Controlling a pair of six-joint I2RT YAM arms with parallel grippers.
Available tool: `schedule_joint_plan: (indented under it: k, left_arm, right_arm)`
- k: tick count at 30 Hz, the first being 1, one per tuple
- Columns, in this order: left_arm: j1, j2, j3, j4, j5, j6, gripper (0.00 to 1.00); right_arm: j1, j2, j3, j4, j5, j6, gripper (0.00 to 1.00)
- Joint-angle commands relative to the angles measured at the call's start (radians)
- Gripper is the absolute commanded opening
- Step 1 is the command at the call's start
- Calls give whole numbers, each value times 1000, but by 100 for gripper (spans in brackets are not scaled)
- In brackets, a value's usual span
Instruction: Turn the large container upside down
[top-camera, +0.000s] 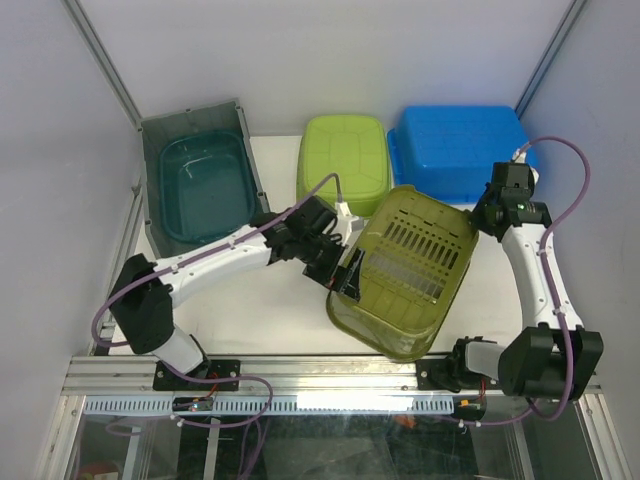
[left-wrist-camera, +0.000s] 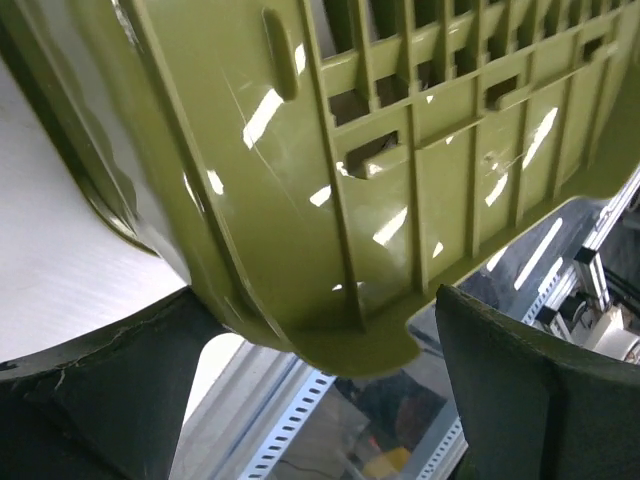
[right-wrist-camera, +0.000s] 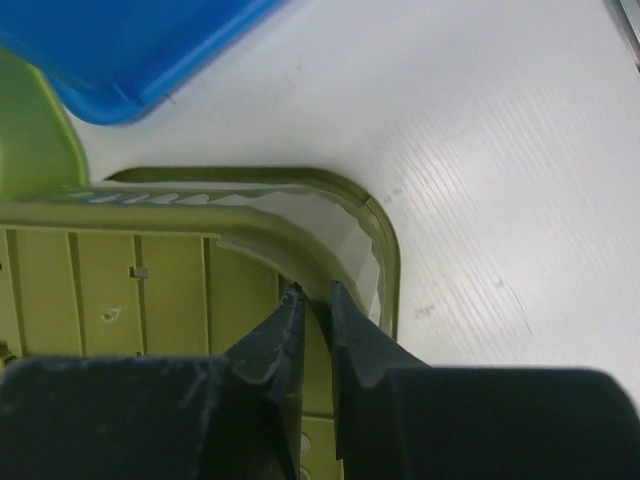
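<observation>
From above, the olive basket (top-camera: 410, 270) is tipped up on the table (top-camera: 280, 330) between my two arms. Its slotted floor faces the camera and its near rim is down by my bases. My left gripper (top-camera: 338, 268) is at its left side and my right gripper (top-camera: 484, 214) is at its far right corner. The basket is already upside down, so I judge it only needs to be set down and let go. The left should only steady the wall, so the basket settles rather than slides off the near edge.

From my left wrist, my fingers (left-wrist-camera: 100, 390) are spread wide on either side of the basket's curved lower edge, and I cannot tell whether they touch it. Closing here would catch a thick corner, so I would rather guide than clamp.

From my right wrist, my fingertips (right-wrist-camera: 290, 320) are pressed together on the edge of the basket's upturned base just beside its rounded corner. The bite looks shallow, so I should lower it slowly so the edge does not slip out.

Counting: five containers in all, one olive basket, one lime tub (top-camera: 343, 155), one blue tub (top-camera: 455, 145), one teal tub (top-camera: 205, 185) and one grey crate around the teal tub. There are two grippers.
</observation>
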Motion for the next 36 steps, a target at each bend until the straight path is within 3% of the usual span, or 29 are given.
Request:
schedule_joint_plan:
  k: [1, 4, 10, 13, 22, 30, 36]
  left_arm:
    - [-104, 86, 94, 214, 125, -57, 97]
    - [-120, 98, 149, 211, 125, -65, 98]
    - [-103, -8, 187, 184, 63, -51, 99]
    - [-83, -19, 203, 161, 39, -55, 99]
    - [-57, 80, 221, 186, -57, -141, 99]
    - [-67, 202, 221, 316, -13, -186, 99]
    - [-100, 367, 389, 382, 43, -194, 99]
  right_arm:
    - [10, 8, 72, 140, -268, 13, 14]
    - [9, 32, 120, 101, -308, -2, 24]
    - [-2, -66, 164, -51, -202, -39, 72]
    - [-7, -130, 151, -124, -183, -47, 81]
    - [-7, -276, 65, -260, -184, 13, 84]
    - [-6, -325, 75, -263, -206, 49, 84]
    - [-7, -335, 101, -286, -232, 52, 84]
